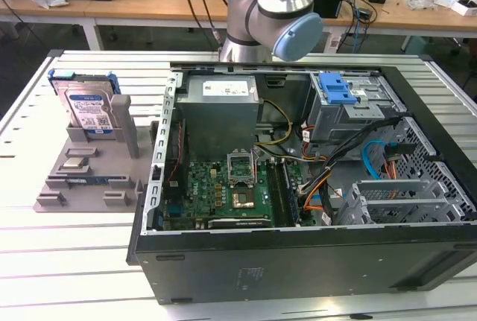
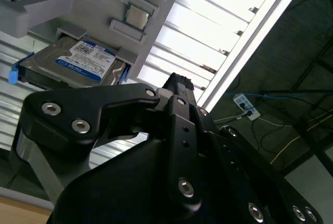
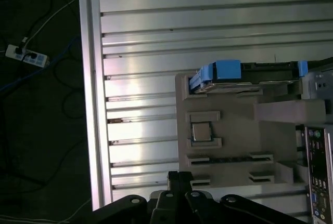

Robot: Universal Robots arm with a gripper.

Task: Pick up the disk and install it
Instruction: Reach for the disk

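the slatted aluminium bench [image 1: 67, 261] carries an open computer case [image 1: 223, 269] toward the exterior view's right, with the robot arm [image 1: 272, 16] rising behind it. beside the case a grey fixture [image 1: 89, 179] holds the disk [image 1: 88, 109] standing on edge in a slot, untouched by the claw [image 3: 179, 176], whose fingertips meet on nothing. a small square chip [image 3: 202, 132] lies in the fixture.

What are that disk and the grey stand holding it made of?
The disk looks like silver-grey metal with a paper label; its frame seems to be smooth blue plastic. The stand looks like matte grey plastic, possibly printed: uniform, dull and blocky.
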